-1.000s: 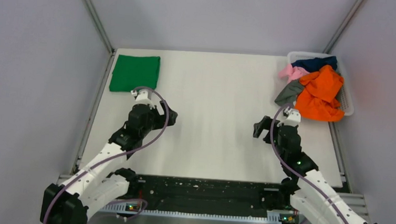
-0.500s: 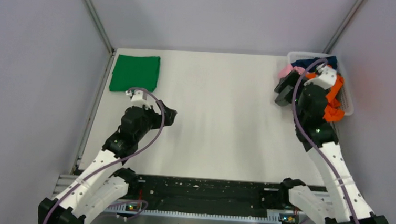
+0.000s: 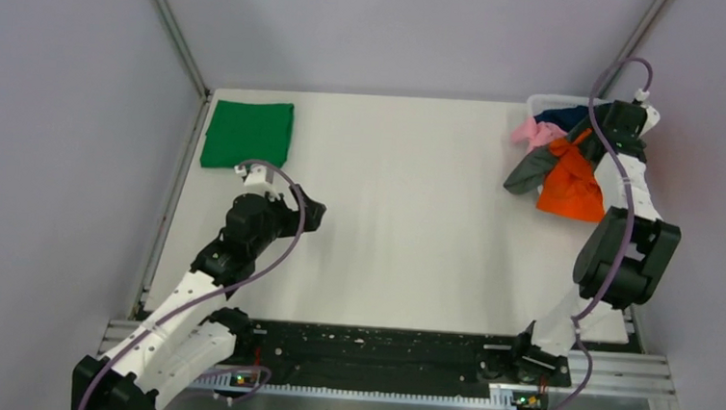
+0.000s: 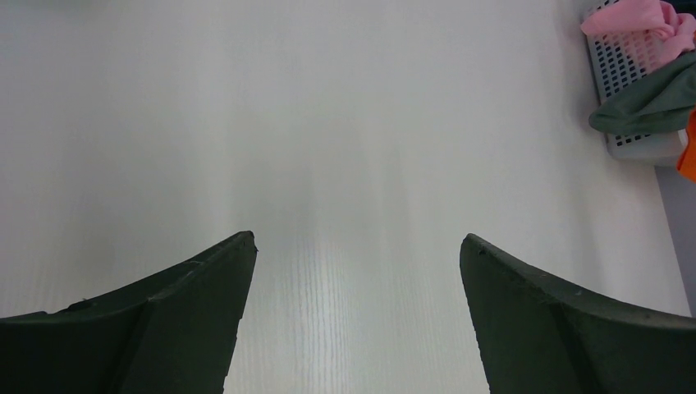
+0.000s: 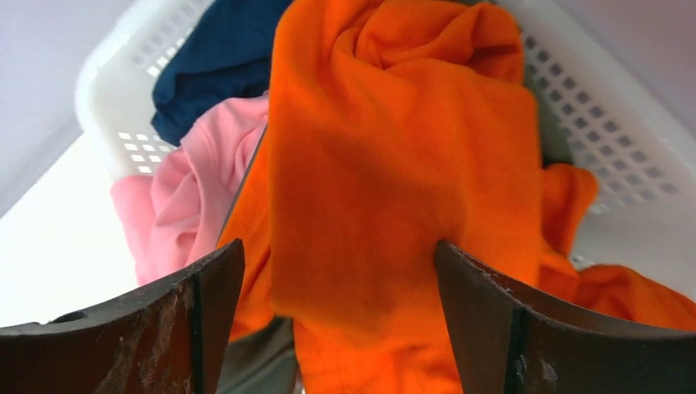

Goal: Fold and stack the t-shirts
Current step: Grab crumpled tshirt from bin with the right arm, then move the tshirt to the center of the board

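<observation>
A folded green t-shirt [image 3: 246, 133] lies at the table's far left corner. A bright orange t-shirt [image 3: 573, 186] spills from the white basket [image 3: 540, 103] at the far right, with pink [image 3: 533, 132], grey [image 3: 528, 170] and navy [image 3: 568, 115] shirts beside it. My right gripper [image 3: 616, 121] is over the basket. In the right wrist view it [image 5: 336, 254] is open, with the orange shirt [image 5: 394, 164] bunched between the jaws, and the pink [image 5: 189, 197] and navy [image 5: 222, 57] shirts behind. My left gripper [image 3: 312, 209] is open and empty above bare table, as its wrist view [image 4: 357, 238] shows.
The white lattice basket [image 5: 607, 139] stands at the table's far right edge against the right wall; it also shows in the left wrist view [image 4: 632, 148]. Grey walls enclose the table on the left, back and right. A black rail runs along the near edge.
My right arm has swung from mid-table to the far right and now reaches over the basket, onto the orange shirt. The left arm has barely moved.
</observation>
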Robot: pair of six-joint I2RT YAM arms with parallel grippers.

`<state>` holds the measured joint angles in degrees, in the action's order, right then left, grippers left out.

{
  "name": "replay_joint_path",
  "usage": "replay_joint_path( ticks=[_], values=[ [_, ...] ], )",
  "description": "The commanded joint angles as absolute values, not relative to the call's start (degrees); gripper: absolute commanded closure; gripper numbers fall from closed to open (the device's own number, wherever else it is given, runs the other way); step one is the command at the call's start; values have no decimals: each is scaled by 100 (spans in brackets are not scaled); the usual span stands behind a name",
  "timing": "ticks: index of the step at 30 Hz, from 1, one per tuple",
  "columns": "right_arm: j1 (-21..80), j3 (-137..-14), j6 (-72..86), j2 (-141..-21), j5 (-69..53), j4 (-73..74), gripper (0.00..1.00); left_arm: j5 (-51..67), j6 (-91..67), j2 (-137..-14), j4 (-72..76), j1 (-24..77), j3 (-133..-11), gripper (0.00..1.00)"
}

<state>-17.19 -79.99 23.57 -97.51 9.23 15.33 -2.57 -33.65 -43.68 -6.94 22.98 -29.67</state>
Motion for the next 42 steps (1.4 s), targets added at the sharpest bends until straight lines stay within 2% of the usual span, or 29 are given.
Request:
replay_joint_path(
  ticks=[1,4,5,6,7,8,9,13,21,29,34,39,42],
  values=[
    [-1711,-8597,2177,-10291,705,1646,20,-282,-3282,-4361,-522,2320,-3020,1],
    [-1722,-8672,2092,-10561,655,1708,35,-252,-3287,-4329,-557,2318,-3041,1],
    [-1723,-8686,2034,-10574,572,1707,44,-183,-3275,-4305,-550,2320,-3039,1],
    [-1719,-8729,1993,-10541,497,1715,55,-124,-3270,-4281,-525,2316,-3025,1],
    [-1719,-8786,1925,-10474,419,1734,77,-89,-3269,-4256,-500,2326,-3008,1],
    [-1721,-8869,1875,-10286,418,1760,93,-77,-3267,-4240,-481,2323,-2987,1],
    [-1718,-8947,1840,-10185,424,1775,100,-71,-3273,-4229,-468,2328,-2976,1],
    [-1712,-9298,1726,-9251,87,1774,100,-27,-3282,-4220,-443,2329,-2965,1],
    [-1256,-9808,1891,-7928,-1844,1735,100,141,-3261,-4077,-418,2338,-2945,1],
    [924,-10347,2524,-7870,-3993,722,100,53,-3302,-4118,-522,2344,-2998,1],
    [1870,-10751,2991,-8211,-4428,81,100,-493,-3314,-3994,-919,2347,-3238,1],
    [1975,-9725,3360,-7868,-4527,-791,100,-993,-3436,-3553,-1510,2344,-3587,1],
    [1948,-8754,2853,-7346,-3865,-372,100,-1232,-3594,-3257,-1714,2344,-3594,1]
  ],
)
